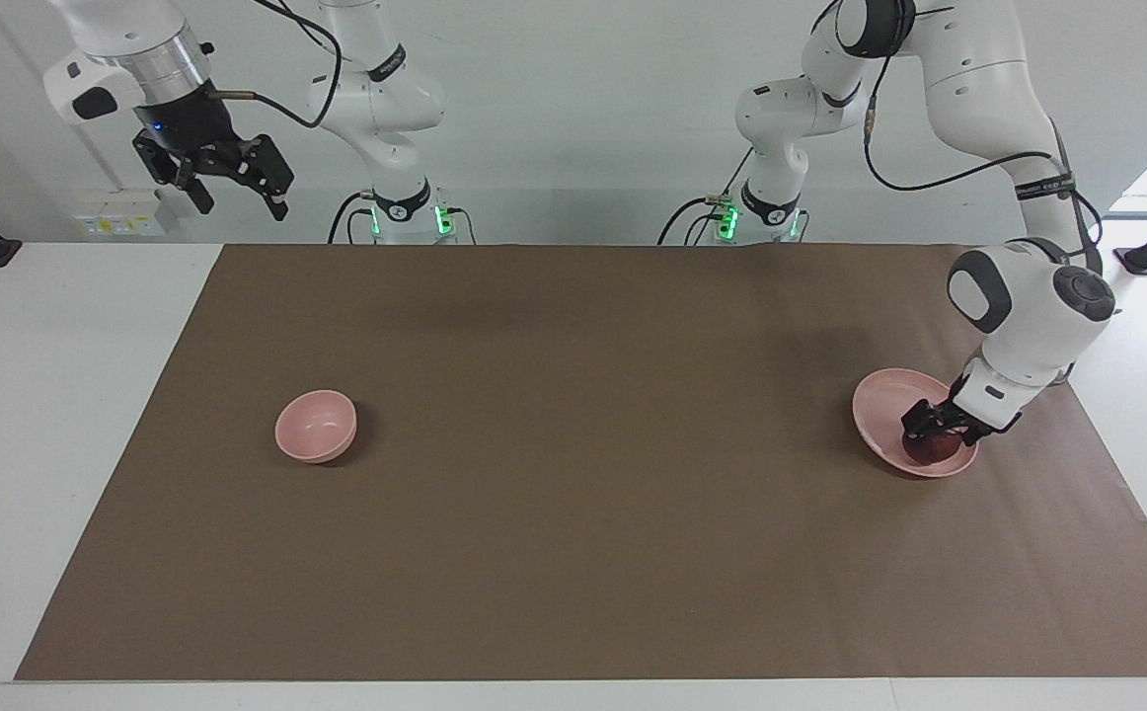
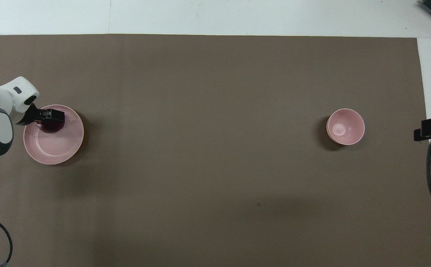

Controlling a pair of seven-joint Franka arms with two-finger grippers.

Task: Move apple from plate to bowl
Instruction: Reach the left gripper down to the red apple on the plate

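Note:
The dark red apple (image 1: 937,451) lies in the pale pink plate (image 1: 884,400) at the left arm's end of the table, on the part of the plate farther from the robots. My left gripper (image 1: 932,430) is down over the apple with its dark fingers either side of it, and the apple still rests on the plate. From overhead, the left gripper (image 2: 51,118) covers part of the apple (image 2: 48,128) in the plate (image 2: 58,146). The small deep pink bowl (image 1: 315,425) (image 2: 345,127) stands toward the right arm's end, with nothing in it. My right gripper (image 1: 228,183) waits open, raised high at its own end.
A brown mat (image 1: 573,553) covers most of the white table (image 1: 60,415). Black cables hang from both arms near their bases.

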